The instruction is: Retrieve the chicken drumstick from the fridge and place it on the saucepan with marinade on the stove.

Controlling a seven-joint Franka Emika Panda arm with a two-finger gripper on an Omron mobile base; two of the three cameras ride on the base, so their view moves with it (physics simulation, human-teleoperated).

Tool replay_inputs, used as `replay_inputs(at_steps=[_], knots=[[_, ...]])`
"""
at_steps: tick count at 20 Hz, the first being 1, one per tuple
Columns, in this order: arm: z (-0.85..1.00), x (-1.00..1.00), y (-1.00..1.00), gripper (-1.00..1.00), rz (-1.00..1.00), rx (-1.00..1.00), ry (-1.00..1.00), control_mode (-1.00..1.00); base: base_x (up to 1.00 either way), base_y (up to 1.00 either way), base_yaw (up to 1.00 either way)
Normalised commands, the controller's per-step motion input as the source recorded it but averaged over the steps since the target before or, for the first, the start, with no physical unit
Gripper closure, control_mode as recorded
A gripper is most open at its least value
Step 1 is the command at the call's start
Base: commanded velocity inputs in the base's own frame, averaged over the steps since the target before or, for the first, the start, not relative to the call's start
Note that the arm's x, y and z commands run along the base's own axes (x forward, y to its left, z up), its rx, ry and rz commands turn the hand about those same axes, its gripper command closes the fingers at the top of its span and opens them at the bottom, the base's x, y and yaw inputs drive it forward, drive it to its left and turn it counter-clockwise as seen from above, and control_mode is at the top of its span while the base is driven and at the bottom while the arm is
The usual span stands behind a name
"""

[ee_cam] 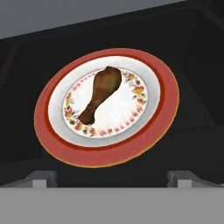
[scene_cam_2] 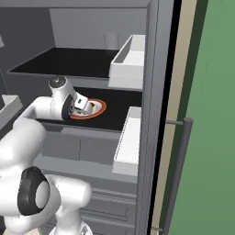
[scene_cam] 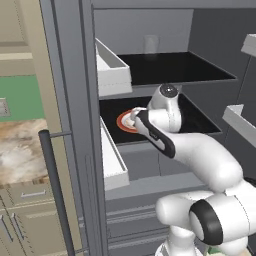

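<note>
The fridge point(scene_cam: 75, 100) stands open, and my arm reaches onto its dark middle shelf point(scene_cam: 200, 120). There a brown chicken drumstick point(ee_cam: 100, 92) lies on a white plate with a red rim point(ee_cam: 153, 127), its thick end pointing away from me. My gripper point(ee_cam: 113, 177) hovers just in front of and above the plate point(scene_cam_2: 98, 108), open, with its fingertips point(ee_cam: 43, 177) spread wide and nothing between them. In the right base view the gripper point(scene_cam_2: 88, 106) hangs over the plate's near edge. The saucepan, the marinade and the stove are out of view.
White door bins point(scene_cam: 112, 70) point(scene_cam_2: 128, 142) jut out on both sides of the opening at shelf height. A pale translucent cup point(scene_cam: 151, 44) stands at the back of the upper shelf. The fridge drawers point(scene_cam: 135, 220) sit below my arm. A long bar handle point(scene_cam: 55, 190) hangs on the left door.
</note>
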Motion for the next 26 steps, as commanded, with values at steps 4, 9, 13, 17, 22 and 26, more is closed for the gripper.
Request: replay_inputs(at_steps=[4, 9, 13, 17, 22, 26], knots=[[-0.25, 0.46, 0.04, -1.0, -0.05, 0.0, 0.0, -1.0, 0.0, 0.0, 0.0], [-0.12, 0.37, 0.04, -1.0, -0.07, 0.0, 0.0, -1.0, 0.0, 0.0, 0.0], [-0.01, 0.31, 0.03, -1.0, -0.09, 0.0, 0.0, -1.0, 0.0, 0.0, 0.0], [-0.05, 0.31, 0.02, -1.0, -0.1, 0.0, 0.0, -1.0, 0.0, 0.0, 0.0], [-0.08, 0.28, 0.02, -1.0, -0.09, 0.0, 0.0, -1.0, 0.0, 0.0, 0.0], [-0.08, 0.27, 0.0, -1.0, -0.08, 0.0, 0.0, -1.0, 0.0, 0.0, 0.0]])
